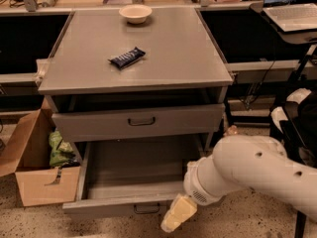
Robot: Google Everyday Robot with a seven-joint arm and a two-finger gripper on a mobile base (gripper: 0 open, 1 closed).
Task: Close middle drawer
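The middle drawer (138, 175) is pulled far out of the grey cabinet. It is wide and shallow, its tray-like inside is empty, and its low front panel (109, 208) carries a small dark bar handle (147, 209). My gripper (178, 214), cream-coloured on a thick white arm (247, 170), is at the right end of that front panel, just in front of it and slightly below its top edge. I cannot tell whether it touches the panel.
The drawer above (141, 121) sticks out slightly. The cabinet top (173, 58) holds a dark snack bar (127, 57) and a white bowl (135, 13). An open cardboard box (34, 172) stands to the left on the floor. A chair and a laptop desk (292, 14) stand to the right.
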